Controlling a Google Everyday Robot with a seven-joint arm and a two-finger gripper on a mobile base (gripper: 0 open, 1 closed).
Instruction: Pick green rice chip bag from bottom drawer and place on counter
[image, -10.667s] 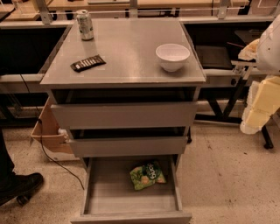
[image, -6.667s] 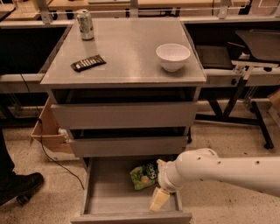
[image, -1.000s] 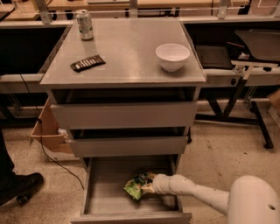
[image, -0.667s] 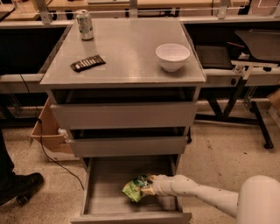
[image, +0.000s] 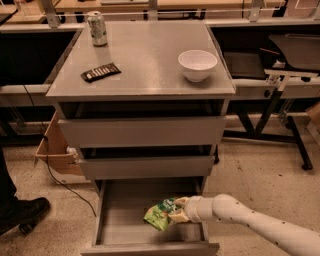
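The green rice chip bag (image: 159, 214) is a crinkled bright-green foil bag inside the open bottom drawer (image: 122, 232), right of its middle. My gripper (image: 176, 212) reaches in from the lower right on a white arm and is shut on the bag's right side, holding it tilted just above the drawer floor. The counter (image: 145, 55) is the grey cabinet top above, with two closed drawers between it and the open one.
On the counter stand a white bowl (image: 197, 64), a drink can (image: 97, 28) and a dark-brown bar wrapper (image: 100, 72). A cardboard box (image: 56, 151) sits left of the cabinet. A person's shoe (image: 22, 212) is at the far left. Workbench legs (image: 297, 135) stand at the right.
My gripper has closed on the bag and drawn it a little toward the drawer's front and up from the floor. The bag has tilted.
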